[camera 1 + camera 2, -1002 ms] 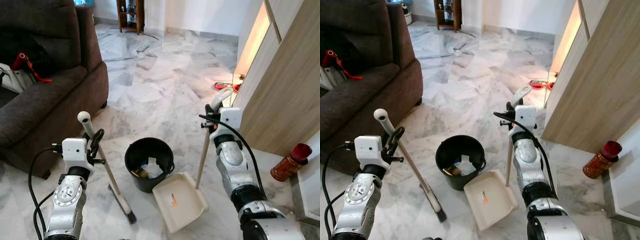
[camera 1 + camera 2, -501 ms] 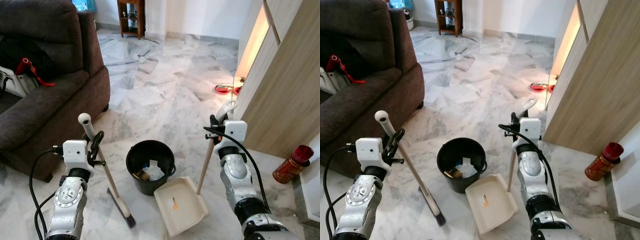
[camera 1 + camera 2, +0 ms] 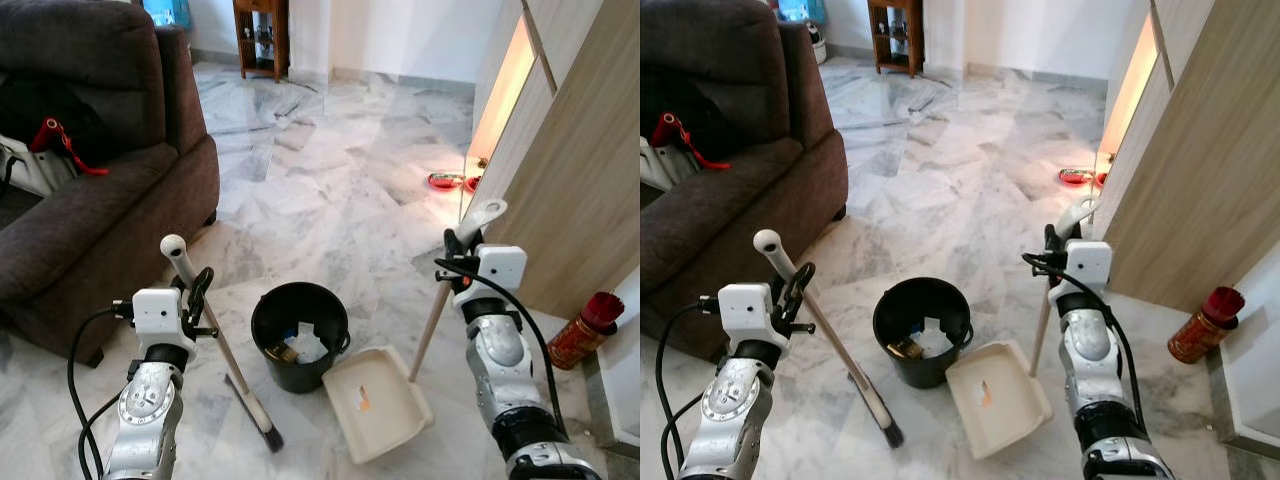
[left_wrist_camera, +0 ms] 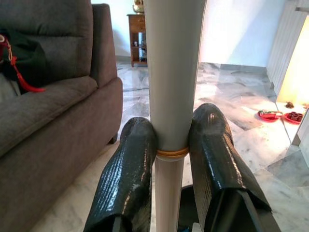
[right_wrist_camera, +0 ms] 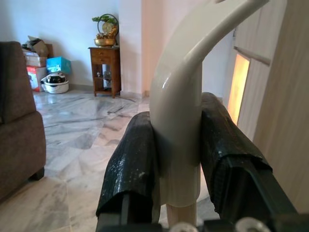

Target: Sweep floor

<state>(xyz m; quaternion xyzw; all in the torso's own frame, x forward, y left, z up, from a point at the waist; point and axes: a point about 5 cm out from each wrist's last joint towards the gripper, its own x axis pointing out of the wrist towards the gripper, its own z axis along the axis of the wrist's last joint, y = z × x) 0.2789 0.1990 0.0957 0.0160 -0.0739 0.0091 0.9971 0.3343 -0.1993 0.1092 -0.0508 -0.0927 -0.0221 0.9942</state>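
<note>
dustpan (image 3: 378, 402) shifted right of bucket (image 3: 299, 334), right pincer (image 3: 457, 243) carrying its handle rightward

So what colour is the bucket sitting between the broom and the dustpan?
Black. The bucket shows best in the left eye view, with some scraps inside.

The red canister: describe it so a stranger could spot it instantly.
Start at the tall wooden cabinet on the robot's right and drop to the marble floor at its base. The red canister stands tilted there, past the right gripper. It is cylindrical with gold print, unlike the black bucket and cream dustpan.
</note>
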